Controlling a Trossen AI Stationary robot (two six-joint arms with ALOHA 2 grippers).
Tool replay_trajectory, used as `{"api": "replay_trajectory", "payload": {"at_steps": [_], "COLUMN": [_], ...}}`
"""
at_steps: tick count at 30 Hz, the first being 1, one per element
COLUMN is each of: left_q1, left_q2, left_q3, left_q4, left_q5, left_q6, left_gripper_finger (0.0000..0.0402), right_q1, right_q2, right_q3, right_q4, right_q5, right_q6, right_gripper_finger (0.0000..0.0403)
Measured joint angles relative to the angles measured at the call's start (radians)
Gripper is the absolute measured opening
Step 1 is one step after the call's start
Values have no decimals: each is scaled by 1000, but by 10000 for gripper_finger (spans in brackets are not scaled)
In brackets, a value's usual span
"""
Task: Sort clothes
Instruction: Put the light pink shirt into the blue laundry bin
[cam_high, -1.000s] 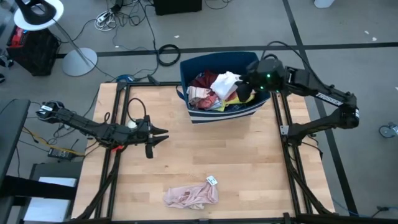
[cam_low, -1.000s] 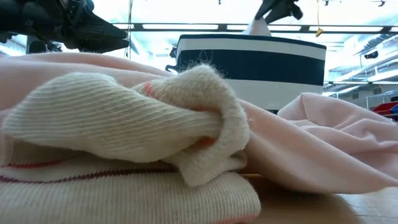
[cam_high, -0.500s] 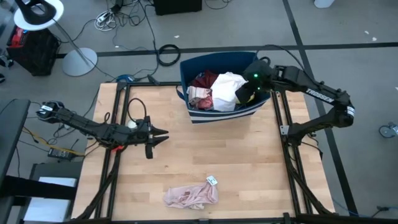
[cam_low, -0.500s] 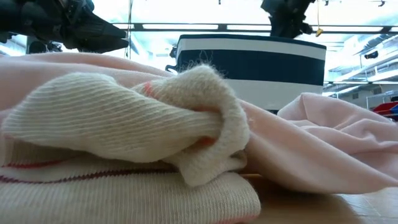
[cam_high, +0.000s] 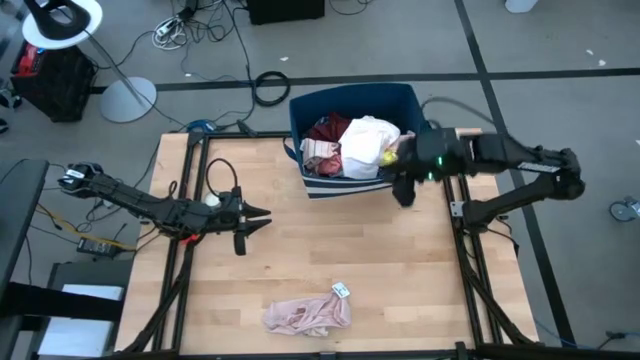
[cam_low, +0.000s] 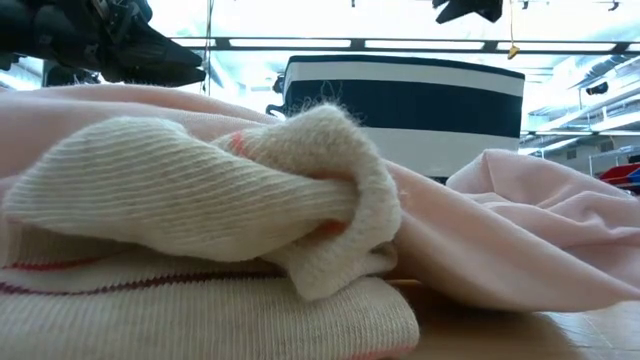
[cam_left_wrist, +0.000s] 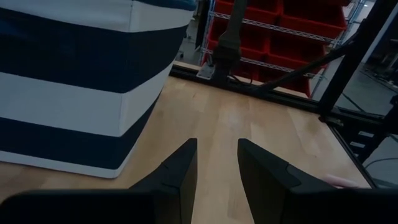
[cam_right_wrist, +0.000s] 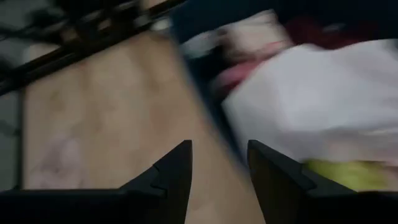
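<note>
Clothes (cam_high: 355, 148) in bin (cam_high: 400, 98), right gripper (cam_high: 403, 190) empty beside it

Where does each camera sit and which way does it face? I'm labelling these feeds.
High: overhead, straight down; both arms, bin, pink garment.
Low: table height, level across the pink garment toward the bin.
Left wrist: past the open left gripper at the bin's striped wall.
Right wrist: past the open right gripper at the bin's clothes.
All four share the bin.
</note>
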Motion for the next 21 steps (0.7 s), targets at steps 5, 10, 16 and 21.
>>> {"api": "replay_trajectory", "payload": {"at_steps": [5,10,16,21], "left_q1": [0,0,0,0], "left_q2": [0,0,0,0], "left_q3": [0,0,0,0], "left_q4": [4,4,4,5], "left_q5": [0,0,0,0], "left_q6": [1,2,2,1], "left_gripper_finger": [121,122,121,122], "right_q1": [219,404,501,507], "right_q2": [-42,-34,74,224], "right_q3": [-170,-386,-593,-658], "right_q4": [189,472,760,934], "right_q5": [42,92,94,82], "right_q6": [44,84,101,162], "right_gripper_finger": [157,157,157,157]}}
